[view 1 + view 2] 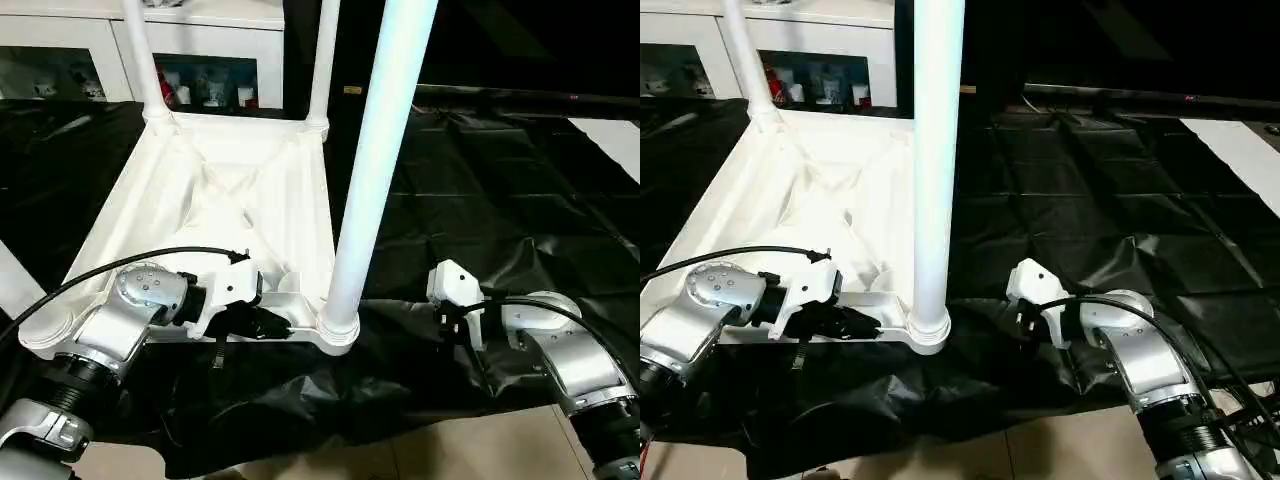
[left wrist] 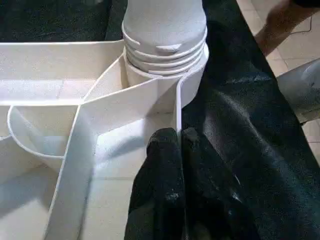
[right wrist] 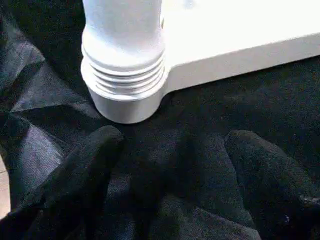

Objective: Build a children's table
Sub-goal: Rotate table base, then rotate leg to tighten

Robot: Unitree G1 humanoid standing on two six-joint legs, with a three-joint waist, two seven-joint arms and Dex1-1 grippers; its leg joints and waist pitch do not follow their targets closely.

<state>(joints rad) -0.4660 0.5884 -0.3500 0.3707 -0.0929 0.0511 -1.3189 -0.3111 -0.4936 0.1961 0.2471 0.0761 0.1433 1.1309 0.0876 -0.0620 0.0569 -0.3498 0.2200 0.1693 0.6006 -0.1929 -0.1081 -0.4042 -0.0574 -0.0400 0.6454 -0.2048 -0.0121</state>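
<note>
The children's table top (image 1: pixel 215 195) lies upside down on a black sheet, ribbed underside up. Four white legs stand in its corner sockets: far left (image 1: pixel 140 50), far right (image 1: pixel 322 60), near left and near right (image 1: pixel 380 150). My left gripper (image 1: pixel 265 322) is at the near rim, just left of the near-right socket. In the left wrist view its black fingers (image 2: pixel 165 165) are shut on the thin rim wall (image 2: pixel 178 110). My right gripper (image 3: pixel 175 145) rests low over the sheet to the right of that socket (image 3: pixel 125 100), open, with nothing between its fingers.
The black sheet (image 1: pixel 500 200) covers the work table around the table top, with bare floor tiles (image 1: pixel 450 450) below its near edge. A white glass-door cabinet (image 1: pixel 200 40) stands behind. Part of a person (image 2: pixel 285 20) shows beyond the sheet in the left wrist view.
</note>
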